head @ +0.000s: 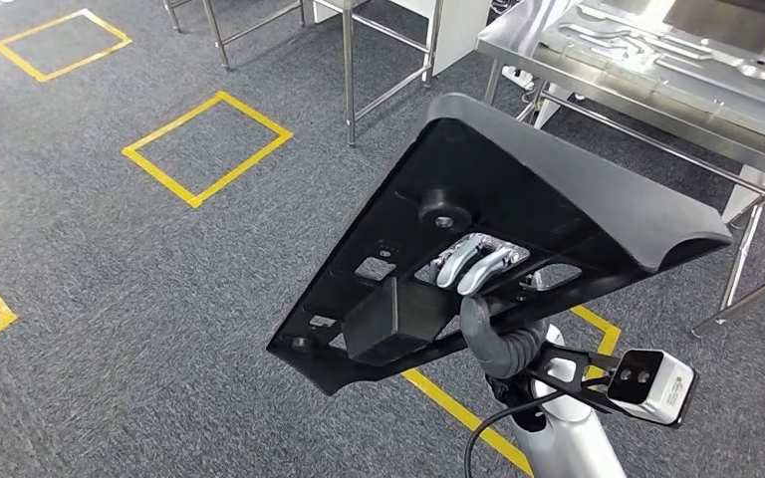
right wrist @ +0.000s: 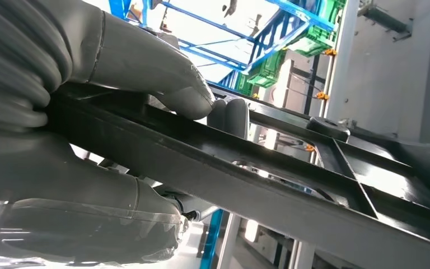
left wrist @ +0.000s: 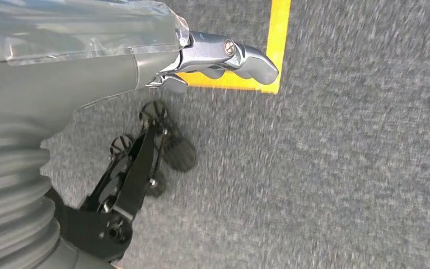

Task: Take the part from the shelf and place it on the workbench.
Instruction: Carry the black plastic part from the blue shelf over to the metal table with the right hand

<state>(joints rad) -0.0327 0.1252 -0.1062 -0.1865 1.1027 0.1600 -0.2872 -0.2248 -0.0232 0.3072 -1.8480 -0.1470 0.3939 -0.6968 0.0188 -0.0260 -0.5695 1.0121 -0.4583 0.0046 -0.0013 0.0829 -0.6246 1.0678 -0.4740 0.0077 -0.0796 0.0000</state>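
A large flat black part [head: 518, 189] with ribs and cut-outs on its underside is held tilted above the carpet, and my right hand [head: 476, 264] grips it from below, silver fingers hooked through one opening. In the right wrist view the grey fingers [right wrist: 140, 61] clamp a black rib of the part [right wrist: 291, 179]. The steel workbench [head: 518, 38] stands at the upper right, beyond the part's far edge, with shaped metal pieces [head: 647, 50] lying on it. My left hand [left wrist: 224, 56] hangs over the carpet with nothing in it.
Yellow tape squares [head: 206, 147] mark the grey carpet to the left, and a yellow line [left wrist: 277, 33] runs under my left hand. Steel frame legs [head: 349, 70] stand at the back. The workbench's legs and crossbars [head: 747, 239] reach down at the right.
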